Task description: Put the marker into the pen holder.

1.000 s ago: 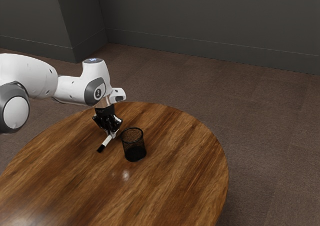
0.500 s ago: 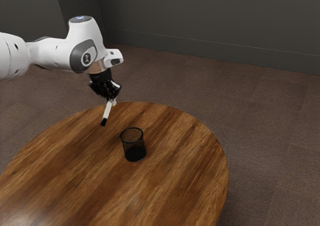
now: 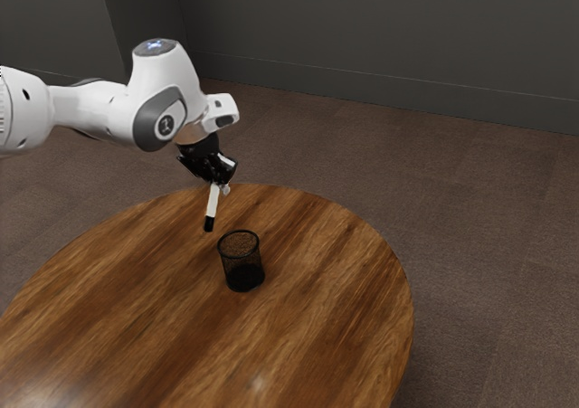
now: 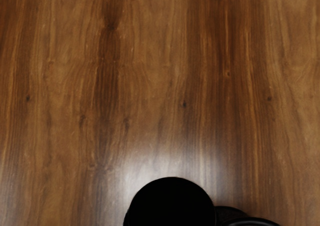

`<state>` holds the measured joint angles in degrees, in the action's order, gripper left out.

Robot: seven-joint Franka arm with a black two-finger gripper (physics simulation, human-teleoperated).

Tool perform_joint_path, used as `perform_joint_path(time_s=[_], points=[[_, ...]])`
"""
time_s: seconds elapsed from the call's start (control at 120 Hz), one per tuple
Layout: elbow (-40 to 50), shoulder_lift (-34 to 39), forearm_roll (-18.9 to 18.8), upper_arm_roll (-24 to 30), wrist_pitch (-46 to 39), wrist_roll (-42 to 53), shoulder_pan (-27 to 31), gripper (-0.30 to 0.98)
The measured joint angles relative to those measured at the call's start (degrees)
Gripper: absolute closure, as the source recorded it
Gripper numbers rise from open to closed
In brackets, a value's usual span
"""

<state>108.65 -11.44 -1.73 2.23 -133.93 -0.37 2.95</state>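
Note:
In the exterior view my gripper (image 3: pixel 219 187) is shut on the white marker (image 3: pixel 213 204), whose black end points down and hangs steeply in the air. The black mesh pen holder (image 3: pixel 242 263) stands upright on the wooden table, below the marker and a little toward the exterior view's right; the two are apart. In the wrist view the marker's black end (image 4: pixel 172 203) is a large dark round shape at the lower edge, and part of the pen holder's rim (image 4: pixel 252 221) shows beside it.
The round wooden table (image 3: pixel 335 308) has its far curved edge just behind the gripper in the exterior view. Brown carpet (image 3: pixel 470 218) surrounds it, with a dark grey wall (image 3: pixel 389 37) beyond.
My hand has lifted the marker off the table, then moved toward the exterior view's right and slightly down. The marker hangs more upright now. The pen holder has stayed put.

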Motion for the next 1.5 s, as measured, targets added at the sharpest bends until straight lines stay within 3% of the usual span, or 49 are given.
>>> perform_joint_path(time_s=[0.4, 1.15, 1.333, 1.5], points=[[3.22, -1.18, 0.63, 0.19, -9.40, -0.40, -2.41, 0.74], [7.26, -2.50, 1.48, 1.54, -13.19, -1.06, -2.50, 0.73], [7.89, -2.31, 2.84, 1.67, -13.31, 0.52, -2.42, 0.35], [5.39, 0.01, 2.88, 1.28, -11.06, 1.77, -0.80, 0.16]])
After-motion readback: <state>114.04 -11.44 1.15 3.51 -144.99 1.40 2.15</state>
